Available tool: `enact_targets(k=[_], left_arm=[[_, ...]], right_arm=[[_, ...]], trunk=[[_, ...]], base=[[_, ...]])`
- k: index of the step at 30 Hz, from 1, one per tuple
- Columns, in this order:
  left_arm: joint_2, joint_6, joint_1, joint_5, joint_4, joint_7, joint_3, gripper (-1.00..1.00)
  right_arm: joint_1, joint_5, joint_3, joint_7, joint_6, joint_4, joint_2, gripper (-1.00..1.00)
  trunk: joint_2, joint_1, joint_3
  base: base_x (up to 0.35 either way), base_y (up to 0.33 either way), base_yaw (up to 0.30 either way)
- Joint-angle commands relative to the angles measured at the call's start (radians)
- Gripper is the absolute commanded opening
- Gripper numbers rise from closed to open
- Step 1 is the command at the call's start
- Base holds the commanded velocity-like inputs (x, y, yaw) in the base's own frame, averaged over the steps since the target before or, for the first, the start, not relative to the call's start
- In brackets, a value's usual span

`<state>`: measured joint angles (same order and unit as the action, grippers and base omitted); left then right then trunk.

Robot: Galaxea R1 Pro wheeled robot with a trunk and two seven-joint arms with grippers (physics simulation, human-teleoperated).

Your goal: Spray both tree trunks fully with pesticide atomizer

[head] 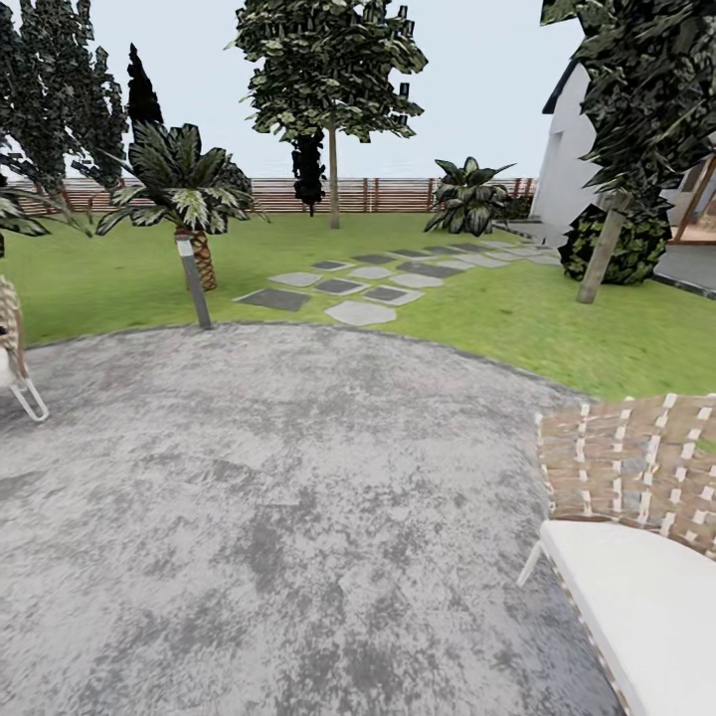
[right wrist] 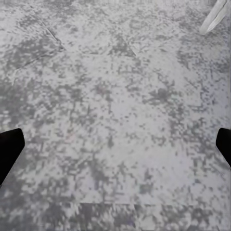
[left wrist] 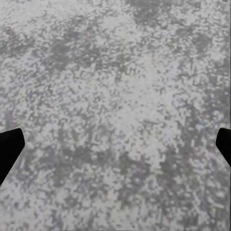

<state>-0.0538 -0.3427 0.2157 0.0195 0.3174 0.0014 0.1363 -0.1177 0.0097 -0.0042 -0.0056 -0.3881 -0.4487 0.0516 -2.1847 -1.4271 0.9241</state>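
Observation:
The pesticide atomizer is out of view. Several trees stand on the garden lawn in the head view. One has a thin straight trunk (head: pixel 333 174) far off in the middle, in front of the fence. Another's trunk (head: pixel 601 257) leans at the right, nearer to me. My left gripper (left wrist: pixel 115 149) is open over speckled grey paving, with its dark fingertips (left wrist: pixel 9 149) far apart and nothing between them. My right gripper (right wrist: pixel 115 149) is likewise open over the same grey floor.
A woven chair with a white cushion (head: pixel 636 567) stands close at the right; its white leg (right wrist: pixel 214 17) shows in the right wrist view. Another chair (head: pixel 12 363) is at the left edge. A short palm (head: pixel 189 194), a grey post (head: pixel 196 288), stepping stones (head: pixel 363 288) and a dark bush (head: pixel 636 249) lie ahead.

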Motion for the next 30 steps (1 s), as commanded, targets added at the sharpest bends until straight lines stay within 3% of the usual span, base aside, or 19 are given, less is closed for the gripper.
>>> enact_targets(k=[1, 17, 30], left_arm=[[0.000, -0.003, 0.001, 0.002, -0.001, 0.000, 0.000, 1.00], [-0.001, -0.004, 0.001, 0.002, 0.000, 0.000, 0.001, 1.00], [-0.001, -0.004, 0.001, 0.002, -0.001, 0.001, 0.000, 1.00]], right_arm=[[0.000, 0.001, 0.000, -0.001, -0.003, 0.001, 0.000, 1.00], [0.000, 0.001, 0.000, -0.001, -0.003, 0.001, 0.000, 1.00], [0.000, 0.001, 0.000, -0.001, -0.003, 0.001, 0.000, 1.00]], trunk=[[0.000, 0.000, 0.001], [0.000, 0.000, 0.001], [0.000, 0.000, 0.001]], base=[[0.340, -0.069, 0.003], [0.340, -0.035, 0.002], [0.340, 0.000, 0.138]])
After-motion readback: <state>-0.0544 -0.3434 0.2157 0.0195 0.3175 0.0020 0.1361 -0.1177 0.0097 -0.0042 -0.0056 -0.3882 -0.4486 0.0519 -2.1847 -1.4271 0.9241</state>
